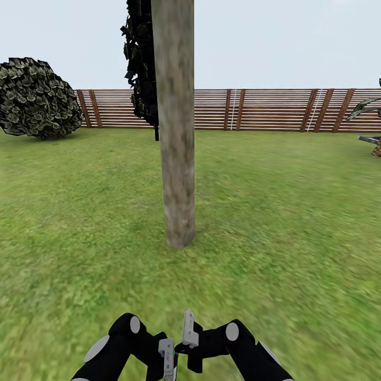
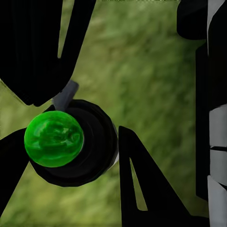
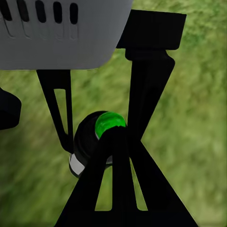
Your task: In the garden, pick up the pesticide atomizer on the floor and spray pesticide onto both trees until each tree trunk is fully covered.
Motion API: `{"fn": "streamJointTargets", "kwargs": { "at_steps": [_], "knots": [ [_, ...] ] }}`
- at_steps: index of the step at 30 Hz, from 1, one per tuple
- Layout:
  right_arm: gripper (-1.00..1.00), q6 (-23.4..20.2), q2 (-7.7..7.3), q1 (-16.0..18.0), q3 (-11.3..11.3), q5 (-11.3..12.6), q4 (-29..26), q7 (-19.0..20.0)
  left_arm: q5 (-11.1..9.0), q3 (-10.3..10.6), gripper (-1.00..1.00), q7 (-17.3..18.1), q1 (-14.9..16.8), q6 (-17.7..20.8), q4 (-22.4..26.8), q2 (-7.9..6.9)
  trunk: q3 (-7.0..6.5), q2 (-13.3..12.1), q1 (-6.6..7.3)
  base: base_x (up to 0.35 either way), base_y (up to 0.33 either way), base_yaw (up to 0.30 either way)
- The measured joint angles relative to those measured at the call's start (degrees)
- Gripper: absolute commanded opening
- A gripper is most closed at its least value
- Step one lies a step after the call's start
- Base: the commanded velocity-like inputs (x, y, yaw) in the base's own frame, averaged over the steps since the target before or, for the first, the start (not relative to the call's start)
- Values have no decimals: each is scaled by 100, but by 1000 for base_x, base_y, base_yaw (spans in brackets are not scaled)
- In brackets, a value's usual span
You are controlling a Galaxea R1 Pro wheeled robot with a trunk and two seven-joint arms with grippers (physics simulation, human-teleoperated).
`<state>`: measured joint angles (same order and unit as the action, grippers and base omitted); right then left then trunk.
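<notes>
Fingers (image 2: 135, 189) of L gripper (image 2: 71, 142) sit either side of the pesticide atomizer (image 2: 53, 138). Both touch its dark round body, so they're part closed and clamped on it. R gripper (image 3: 113, 135) has its two black fingers (image 3: 106, 189) drawn together w/ no gap showing. Their tips are right at the atomizer's top, partly covering it. Can't tell if they press on it or just touch.

Rest, big to small:

- Lawn (image 1: 296, 222): blurry green-yellow grass across the whole lower part of the head view, and behind the grippers in both wrist views.
- Sky (image 1: 275, 42): flat pale grey above the fence.
- Fence (image 1: 264, 110): brown horizontal slats w/ darker slanted posts, running across the far side of the lawn.
- Tree trunk (image 1: 177, 132): thick, straight, blotchy beige-grey. It stands upright dead ahead of the grippers and well apart from them. Base on the grass, top cut off by the frame edge.
- Bush (image 1: 34, 98): round and leafy, far L, just in front of the fence.
- Black-leaved tree (image 1: 140, 58): thin dark stem, behind the trunk on its L side, near the fence.
- Spiky plant (image 1: 368, 108): partly cut off at far R edge.
- Both grippers low in the head view, L (image 1: 168, 362) and R (image 1: 188, 328), close together, white-tipped, above the grass.
- Atomizer, smallest: glossy green ball on a dark body w/ a pale grey piece beside it. It's held off the ground btwn the two grippers (image 3: 109, 122).
</notes>
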<state>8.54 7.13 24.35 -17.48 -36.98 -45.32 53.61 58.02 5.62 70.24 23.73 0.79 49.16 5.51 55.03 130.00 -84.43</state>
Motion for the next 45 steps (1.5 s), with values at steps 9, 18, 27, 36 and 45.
{"fn": "streamJointTargets", "kwargs": {
  "at_steps": [9, 18, 27, 36, 45],
  "knots": [
    [-100, 1, -1, 0, 1, -3, 5, 0, 0, -7, -100, 5, 0, 0, 6, 2, 0, 0, 0, 0, 0, 0],
    [-100, -1, -1, 0, -1, -3, -2, 0, 5, 7, -100, -7, 0, 8, -31, -8, 0, 0, 0, 0, 0, 0],
    [-100, -1, -1, 0, -1, -3, -3, 0, 83, 12, -100, -57, 0, 8, -74, -81, 0, 0, 0, 0, 0, 0],
    [-100, -1, -1, 0, -1, -3, 3, 0, 194, 25, -100, -26, -14, 18, -75, -383, 0, 0, 0, 0, 0, 0],
    [-100, 4, -13, 0, 13, -11, 36, 0, 643, -31, -100, -65, -80, 67, -73, -1328, 0, 0, 0, 0, 0, 0]
  ]
}}
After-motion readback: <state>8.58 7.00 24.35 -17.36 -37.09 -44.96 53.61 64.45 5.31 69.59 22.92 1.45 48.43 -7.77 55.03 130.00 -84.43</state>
